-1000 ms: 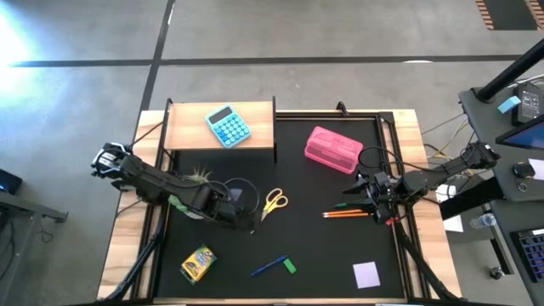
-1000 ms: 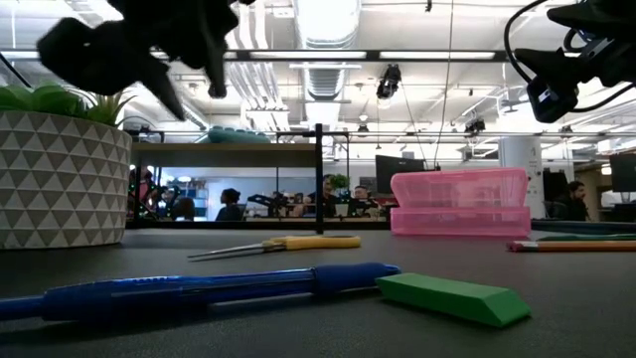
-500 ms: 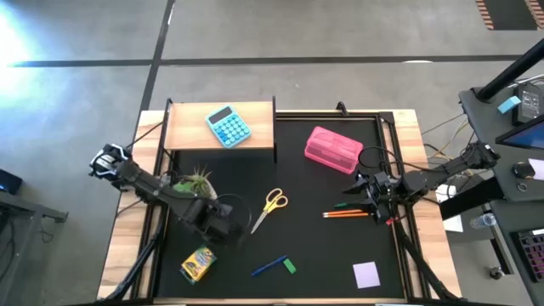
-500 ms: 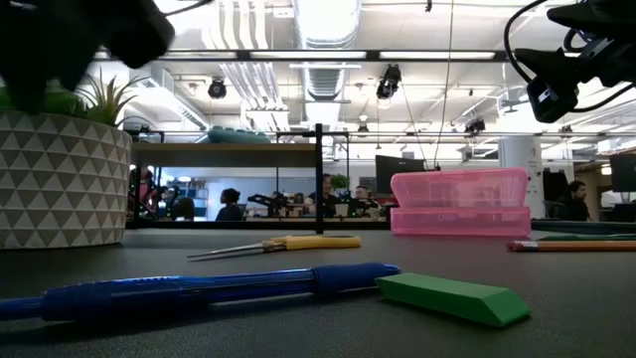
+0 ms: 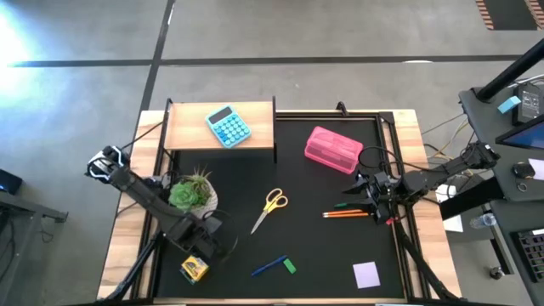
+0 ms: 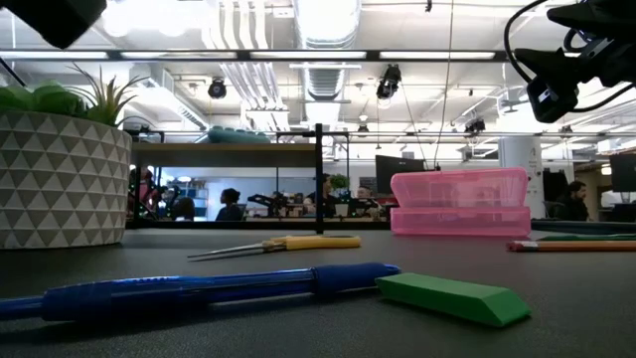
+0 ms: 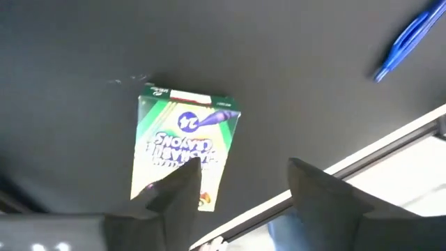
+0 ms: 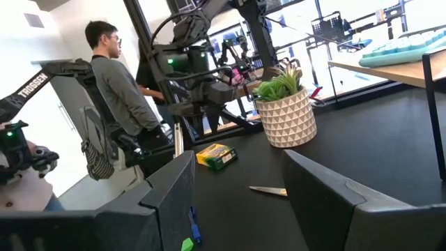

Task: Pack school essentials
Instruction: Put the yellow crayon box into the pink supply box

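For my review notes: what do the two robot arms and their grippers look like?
Both arms are dark, jointed and slim, with black cables looping alongside. The left gripper and right gripper each have two broad dark flat fingers. White lettering marks a link of another arm, off the table, in the right wrist view.

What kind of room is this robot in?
Probably a big open lab or workshop. Behind the black table run ceiling pipes and lights, people at desks work far back, and a person stands beside more robot gear.

Yellow-green crayon box; pink case; teal calculator (white triangle-patterned pot)
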Robot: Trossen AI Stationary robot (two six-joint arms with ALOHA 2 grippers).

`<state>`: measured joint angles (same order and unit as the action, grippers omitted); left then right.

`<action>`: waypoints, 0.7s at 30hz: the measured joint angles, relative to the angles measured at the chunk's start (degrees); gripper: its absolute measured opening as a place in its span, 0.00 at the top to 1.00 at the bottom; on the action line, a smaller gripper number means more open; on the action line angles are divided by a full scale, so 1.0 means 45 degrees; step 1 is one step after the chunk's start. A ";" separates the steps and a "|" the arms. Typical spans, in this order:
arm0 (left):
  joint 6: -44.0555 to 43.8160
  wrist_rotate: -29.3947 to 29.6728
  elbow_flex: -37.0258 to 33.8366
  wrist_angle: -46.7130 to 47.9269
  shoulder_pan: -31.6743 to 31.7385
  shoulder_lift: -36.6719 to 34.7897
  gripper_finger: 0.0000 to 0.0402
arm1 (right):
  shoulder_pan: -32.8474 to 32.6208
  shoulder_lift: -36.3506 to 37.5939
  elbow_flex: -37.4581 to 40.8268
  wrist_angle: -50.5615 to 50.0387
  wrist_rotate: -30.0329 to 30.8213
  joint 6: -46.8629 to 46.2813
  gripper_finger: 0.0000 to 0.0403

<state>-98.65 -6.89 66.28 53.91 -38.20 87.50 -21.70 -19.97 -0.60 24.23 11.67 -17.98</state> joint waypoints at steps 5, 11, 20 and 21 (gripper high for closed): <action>-0.0014 0.0008 -0.0004 0.0160 -0.0349 0.0115 0.28 | -0.0001 0.0000 0.0000 0.0000 -0.0002 0.0000 0.49; -0.0348 0.0016 -0.0024 0.0342 -0.0811 0.0494 0.05 | 0.0002 0.0000 0.0000 -0.0005 0.0003 0.0000 0.49; -0.0335 0.0018 -0.0019 0.0459 -0.1474 0.1164 0.03 | 0.0002 0.0000 0.0000 -0.0010 0.0000 0.0000 0.49; -0.0337 0.0018 -0.0024 0.0495 -0.1545 0.1268 0.03 | 0.0000 0.0000 0.0000 -0.0008 -0.0001 0.0000 0.49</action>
<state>-100.17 -6.81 66.17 56.14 -45.15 93.21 -21.70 -19.97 -0.60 24.19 11.67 -17.98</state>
